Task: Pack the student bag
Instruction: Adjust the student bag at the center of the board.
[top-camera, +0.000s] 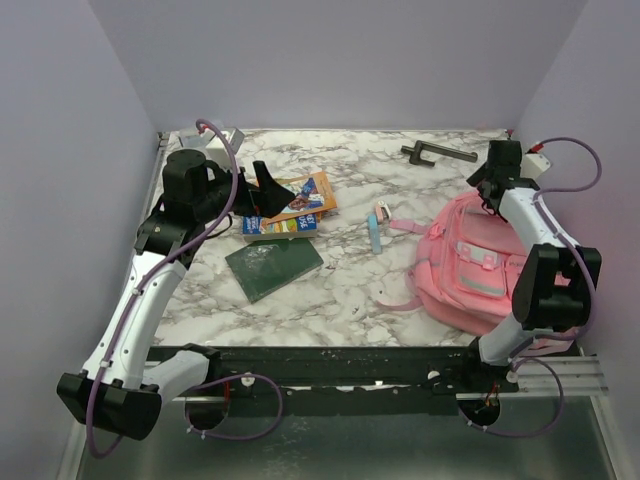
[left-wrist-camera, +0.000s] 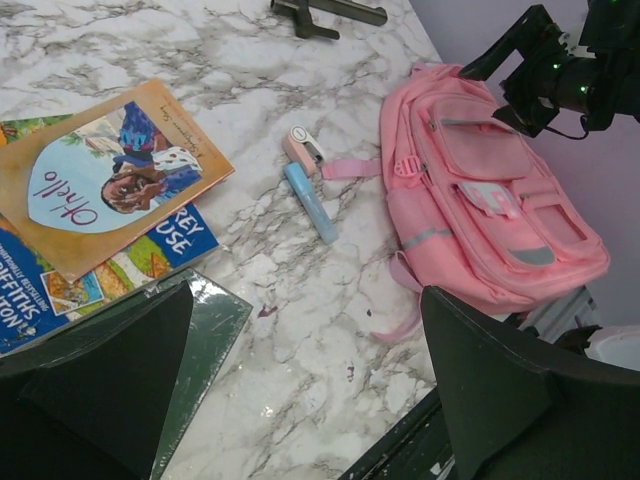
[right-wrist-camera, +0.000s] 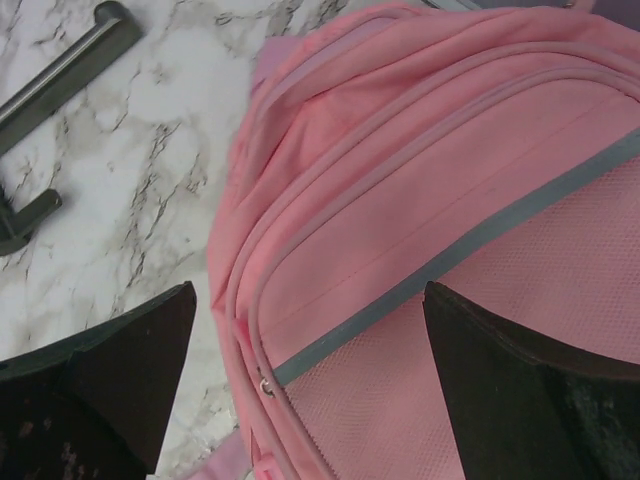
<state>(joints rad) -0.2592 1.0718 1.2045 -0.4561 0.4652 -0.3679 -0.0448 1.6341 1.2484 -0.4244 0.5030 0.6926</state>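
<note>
The marble table (top-camera: 350, 290) carries everything. The student bag (top-camera: 470, 265) lies flat along the right edge, toward the near right corner. Its grey-trimmed front pockets face up and one pink strap (top-camera: 405, 226) trails left across the marble. The right gripper (top-camera: 490, 188) hangs over the bag's far end with its jaws spread wide and nothing between them. From its wrist view I cannot tell whether the fingers touch the fabric. The left gripper (top-camera: 266, 183) sits above the far left part of the table, over the books, also fully spread and empty. A dark green book (top-camera: 273, 266) lies in the left half, tilted, about midway between the far and near edges. Just beyond it an orange-covered book (top-camera: 300, 197) rests on top of a blue one (top-camera: 285, 226). A dark metal handle (top-camera: 438, 152) lies along the far edge, right of centre. Between the books and the bag sits a light blue tube (top-camera: 375, 237), with a small pink object (top-camera: 381, 213) touching its far end.
</note>
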